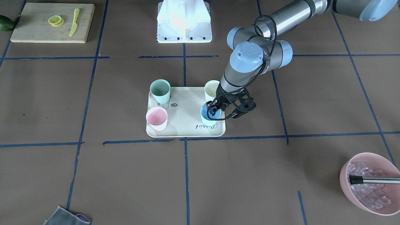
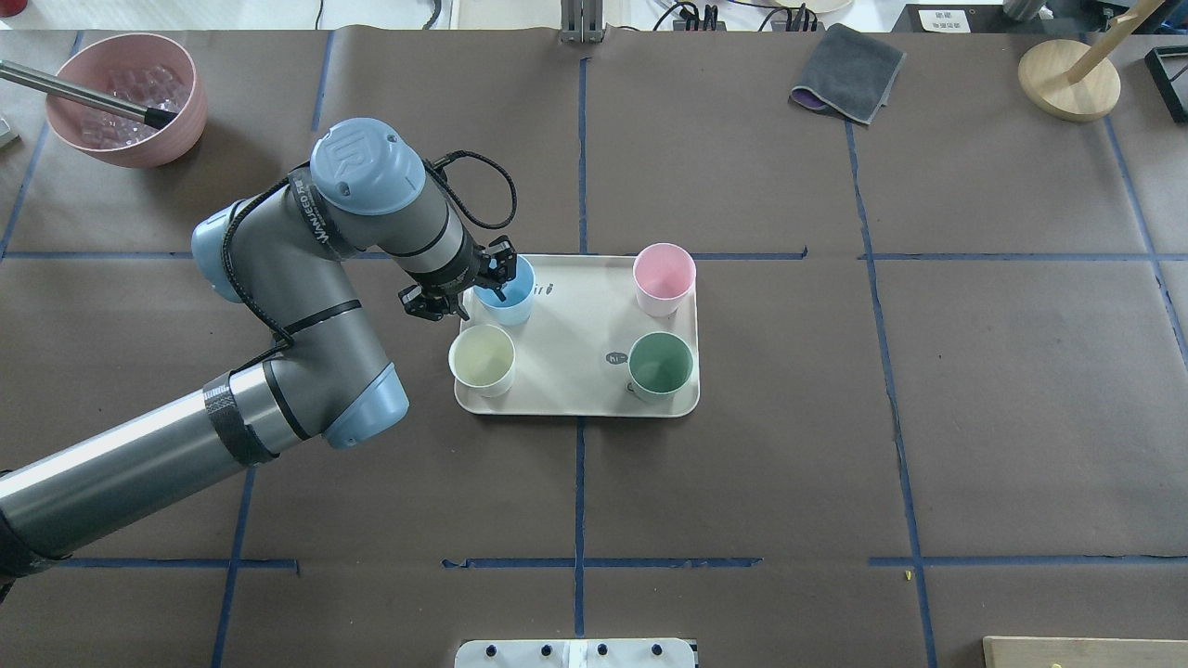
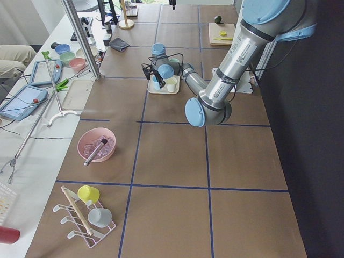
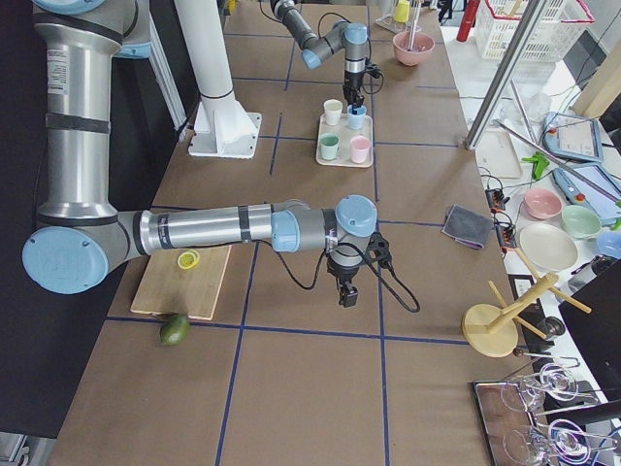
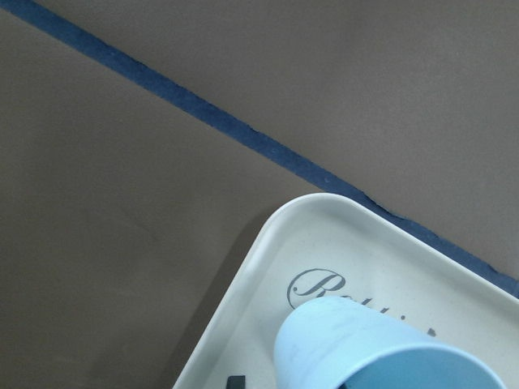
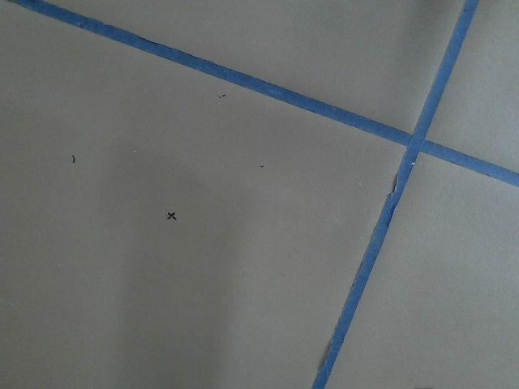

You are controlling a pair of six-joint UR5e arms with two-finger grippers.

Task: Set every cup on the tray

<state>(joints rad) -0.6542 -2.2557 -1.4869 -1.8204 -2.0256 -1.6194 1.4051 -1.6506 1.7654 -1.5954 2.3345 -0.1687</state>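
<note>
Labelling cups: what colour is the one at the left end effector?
Light blue cup; overhead exterior view.

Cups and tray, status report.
Left gripper straddling blue cup rim, grip unclear. Right gripper far off, state unclear. Pink, green, yellow cups also on tray. Nothing in the way.

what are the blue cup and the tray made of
The blue cup looks like matte plastic: even pastel colour, thin rim, no gloss. The tray seems to be matte plastic or melamine: smooth cream surface, moulded rounded rim, printed script.
</note>
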